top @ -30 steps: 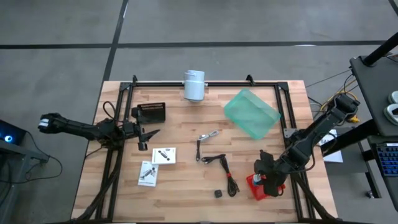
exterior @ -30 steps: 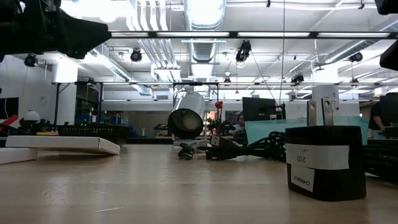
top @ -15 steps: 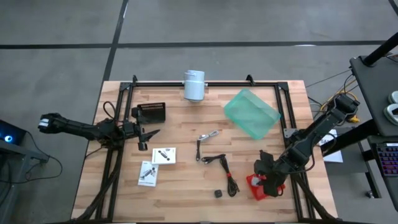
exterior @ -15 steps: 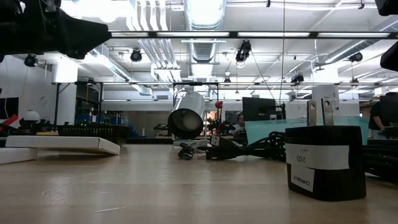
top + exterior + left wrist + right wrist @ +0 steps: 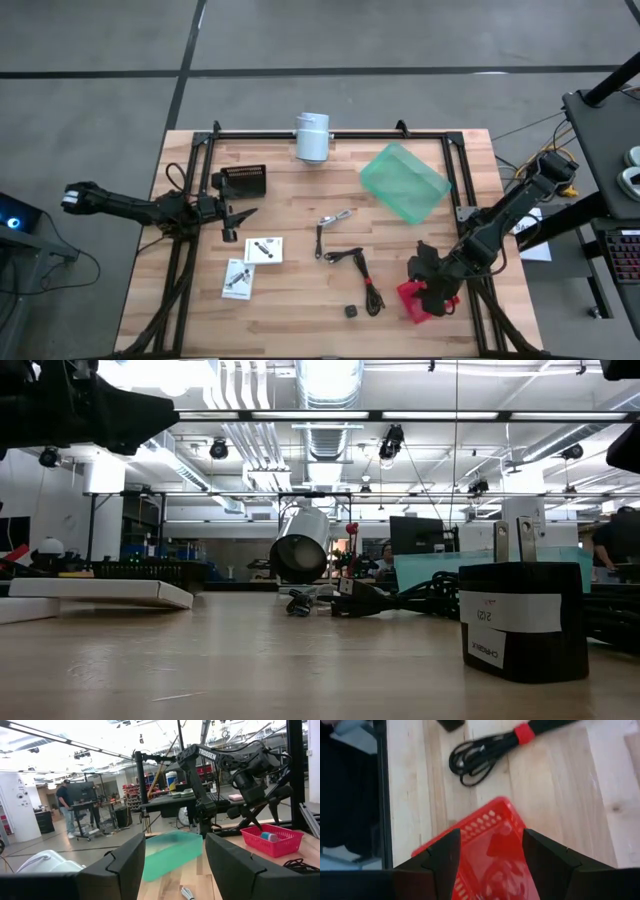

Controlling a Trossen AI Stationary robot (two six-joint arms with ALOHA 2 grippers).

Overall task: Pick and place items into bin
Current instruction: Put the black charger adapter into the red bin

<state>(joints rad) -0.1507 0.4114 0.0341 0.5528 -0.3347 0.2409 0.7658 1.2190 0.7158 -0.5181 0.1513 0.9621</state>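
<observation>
Right gripper [image 5: 432, 292] hangs over the small red mesh plastic bin [image 5: 416, 301] at about 4 o'clock on the wooden table [image 5: 300, 320], fingers spread wide, nothing held. Left gripper [image 5: 238, 218] waits at 9 o'clock, also wide. Thin black cords [image 5: 362, 275], tiny black cube [image 5: 351, 311] and two white flat packets [image 5: 250, 264] sit mid-table.

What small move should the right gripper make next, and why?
Probably lift and swing toward the tiny black cube: the right gripper hangs open over the red plastic basket, holding nothing, and the cube lies close by. The left gripper waits far to the left.
</observation>
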